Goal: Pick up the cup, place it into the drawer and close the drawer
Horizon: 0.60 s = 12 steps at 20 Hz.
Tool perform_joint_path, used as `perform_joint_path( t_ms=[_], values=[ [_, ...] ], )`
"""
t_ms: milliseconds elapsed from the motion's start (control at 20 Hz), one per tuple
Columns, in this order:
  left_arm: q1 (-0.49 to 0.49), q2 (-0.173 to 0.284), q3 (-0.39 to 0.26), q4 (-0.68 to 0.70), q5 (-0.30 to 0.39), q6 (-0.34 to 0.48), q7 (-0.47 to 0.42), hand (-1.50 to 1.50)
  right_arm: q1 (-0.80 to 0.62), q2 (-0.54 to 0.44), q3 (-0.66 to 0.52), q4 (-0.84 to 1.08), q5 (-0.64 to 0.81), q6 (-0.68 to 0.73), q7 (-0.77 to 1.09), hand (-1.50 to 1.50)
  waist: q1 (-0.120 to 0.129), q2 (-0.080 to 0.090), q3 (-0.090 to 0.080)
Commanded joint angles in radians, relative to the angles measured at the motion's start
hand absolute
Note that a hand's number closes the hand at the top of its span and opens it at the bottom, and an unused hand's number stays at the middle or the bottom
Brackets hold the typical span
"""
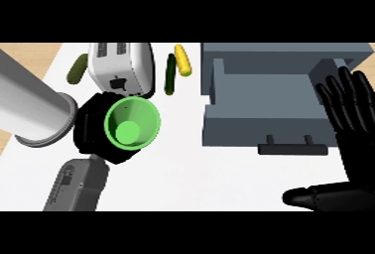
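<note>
Small bright-green round plastic cup (132, 123) sits upright, mouth up, on the white counter (219, 183), at about nine o'clock from the open grey box-shaped drawer (260, 106). The left hand (92, 130), black, is wrapped round the cup's outer wall, fingers curled on it. The right hand (350, 144) rests at three o'clock, fingers straight and spread, holding nothing. The cup looks light, stiff and smooth-walled, likely slippery; best taken around the sidewall below the flared rim. A white toaster (121, 67) stands just at twelve o'clock of the cup; a dark green cucumber (170, 74) and a yellow corn cob (182, 60) lie beside it.
</note>
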Motion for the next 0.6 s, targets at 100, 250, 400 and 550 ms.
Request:
perform_joint_path(
  t_ms=[100,250,400,550],
  values=[
    [-0.155,-0.029,-0.032,-0.193,0.019,0.151,0.262,1.5,0.055,-0.028,-0.042,-0.014,-0.051,0.046,-0.02,-1.5,-0.009,0.0,0.0],
    [-0.201,-0.029,-0.064,-0.106,-0.005,0.184,0.217,1.5,0.083,0.013,0.017,-0.036,0.018,0.024,-0.057,-1.5,-0.013,0.003,-0.001],
    [-0.274,-0.027,-0.066,-0.177,-0.026,0.234,0.325,1.5,0.013,-0.009,-0.009,-0.02,0.011,0.002,0.001,-1.5,-0.01,0.003,-0.001],
    [-0.394,-0.029,-0.118,-0.074,-0.035,0.342,0.322,1.5,0.016,-0.003,-0.008,-0.04,-0.014,0.006,0.008,-1.5,-0.02,0.004,-0.001]
  ],
)
